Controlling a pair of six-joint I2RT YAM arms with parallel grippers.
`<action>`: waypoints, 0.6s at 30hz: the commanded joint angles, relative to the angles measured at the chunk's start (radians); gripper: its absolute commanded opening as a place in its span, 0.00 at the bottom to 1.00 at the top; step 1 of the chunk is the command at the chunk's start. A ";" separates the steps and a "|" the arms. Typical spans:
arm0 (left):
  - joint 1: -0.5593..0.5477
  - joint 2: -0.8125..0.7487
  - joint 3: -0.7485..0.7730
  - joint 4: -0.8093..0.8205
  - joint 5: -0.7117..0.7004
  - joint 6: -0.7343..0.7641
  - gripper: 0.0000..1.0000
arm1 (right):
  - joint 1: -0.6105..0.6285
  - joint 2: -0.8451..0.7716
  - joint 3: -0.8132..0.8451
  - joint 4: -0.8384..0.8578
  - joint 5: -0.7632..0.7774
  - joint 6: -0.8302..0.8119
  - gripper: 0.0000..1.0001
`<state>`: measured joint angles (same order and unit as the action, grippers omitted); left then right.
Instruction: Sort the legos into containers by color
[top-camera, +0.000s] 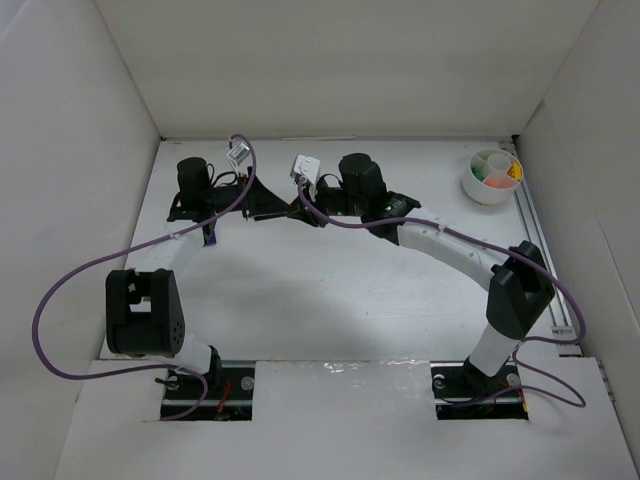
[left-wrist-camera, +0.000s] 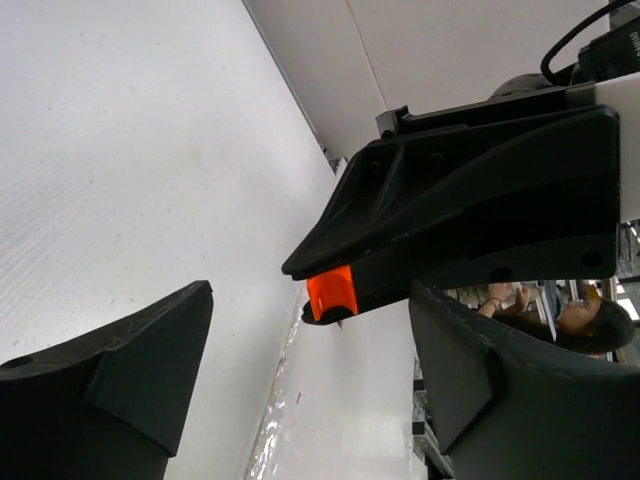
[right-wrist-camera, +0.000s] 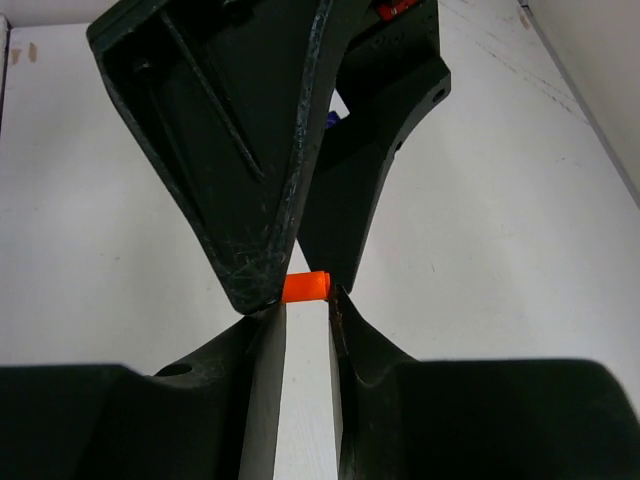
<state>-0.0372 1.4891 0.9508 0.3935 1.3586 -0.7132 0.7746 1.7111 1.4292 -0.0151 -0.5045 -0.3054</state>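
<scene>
One orange lego (right-wrist-camera: 305, 287), pinched at the very tips of the right gripper (right-wrist-camera: 302, 305), its long axis lying crosswise between the two pads. The left gripper (top-camera: 270, 203) points nose to nose at it, jaws wide apart, flanking the brick without clamping it. Both meet over the far middle of the table (top-camera: 330, 290). The divided white cup (top-camera: 485, 193) sits well apart in the far right corner, on the right arm's own side, with green, orange and yellow bits already in its wedges. Judgement: brick goes right and away from the left gripper, right arm carries, aim for the orange wedge; tip-only grip could let it slip
</scene>
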 joint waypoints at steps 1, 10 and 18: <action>-0.003 -0.016 0.037 -0.034 -0.013 0.047 0.77 | 0.017 -0.053 -0.002 0.055 -0.016 -0.011 0.11; 0.118 -0.090 0.098 -0.232 -0.212 0.269 1.00 | -0.145 -0.168 -0.165 -0.011 0.030 0.057 0.09; 0.077 -0.061 0.270 -0.502 -0.660 0.478 1.00 | -0.555 -0.281 -0.225 -0.304 0.021 0.176 0.09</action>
<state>0.0727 1.4441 1.1526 0.0048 0.9123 -0.3565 0.3202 1.4990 1.2079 -0.1982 -0.4824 -0.1955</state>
